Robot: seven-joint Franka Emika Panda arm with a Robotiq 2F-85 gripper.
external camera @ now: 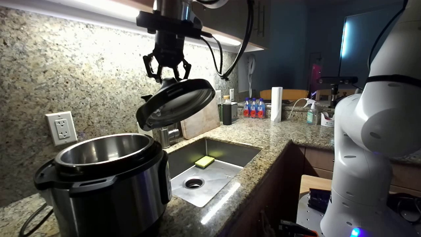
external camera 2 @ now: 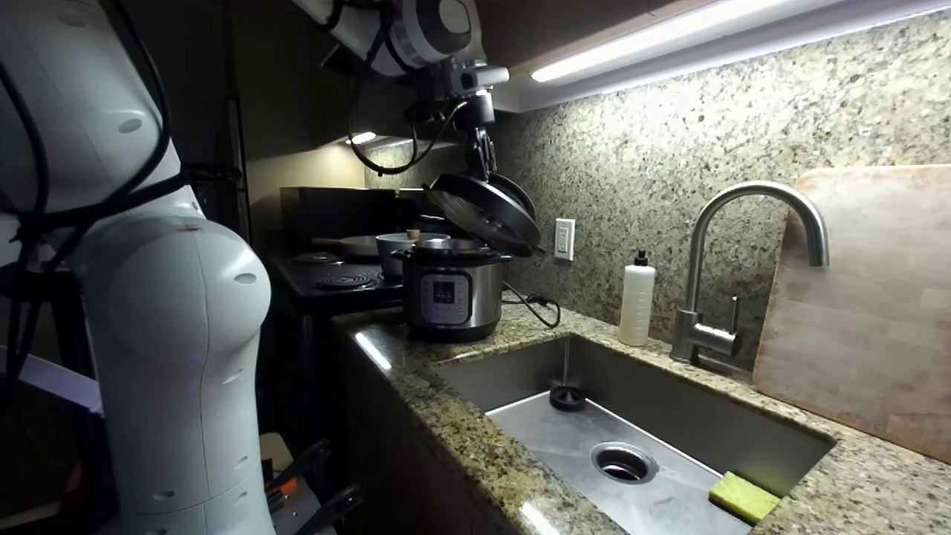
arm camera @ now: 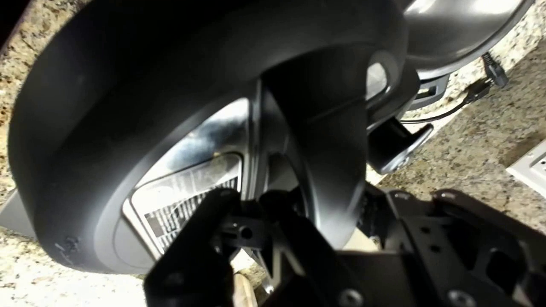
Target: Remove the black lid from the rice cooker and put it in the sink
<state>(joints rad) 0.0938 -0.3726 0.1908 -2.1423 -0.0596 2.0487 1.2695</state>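
Observation:
My gripper is shut on the raised top handle of the black lid. Lid and gripper are up in the air, the lid steeply tilted, with its underside showing in both exterior views. In the wrist view the black lid fills much of the picture, and its handle runs between the two fingers. Uncovered, the rice cooker stands on the counter, its shiny inner pot in sight; in an exterior view the lid overlaps the top of the cooker. Beside the cooker lies the sink.
A yellow sponge and a black stopper lie in the basin. Along the wall stand a steel faucet, a white bottle and a cutting board. Cabinets with a light hang above. Pots sit on the stove.

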